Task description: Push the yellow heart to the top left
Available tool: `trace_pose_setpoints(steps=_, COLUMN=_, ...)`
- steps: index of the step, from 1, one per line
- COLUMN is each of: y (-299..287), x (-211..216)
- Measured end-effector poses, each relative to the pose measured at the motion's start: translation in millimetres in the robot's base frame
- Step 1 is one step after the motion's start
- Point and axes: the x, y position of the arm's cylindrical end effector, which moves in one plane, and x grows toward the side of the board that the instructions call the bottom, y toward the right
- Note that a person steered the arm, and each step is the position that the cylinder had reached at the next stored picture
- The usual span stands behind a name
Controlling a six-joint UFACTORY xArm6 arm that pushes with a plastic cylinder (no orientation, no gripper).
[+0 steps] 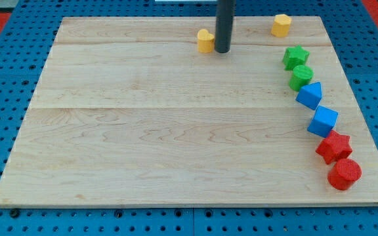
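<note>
The yellow heart lies on the wooden board near the view's top, a little right of the middle. My tip stands right beside it on its right side, touching or nearly touching it. The dark rod rises from there out of the view's top. A second yellow block, roughly hexagonal, sits alone near the top right corner.
Along the board's right side runs a curved row: green star, green rounded block, blue triangular block, blue cube, red star, red cylinder. The wooden board lies on blue pegboard.
</note>
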Motion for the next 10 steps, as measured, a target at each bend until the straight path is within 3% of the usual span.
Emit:
trace_pose_setpoints(steps=1, y=8.8, x=-6.0)
trace_pose_setpoints(steps=3, y=-90.4, x=-10.5)
trace_pose_setpoints(steps=4, y=-106.9, x=-20.3)
trace_pose_setpoints(steps=7, y=-110.2, x=-69.9)
trace_pose_setpoints(steps=10, y=-212.7, x=-71.6)
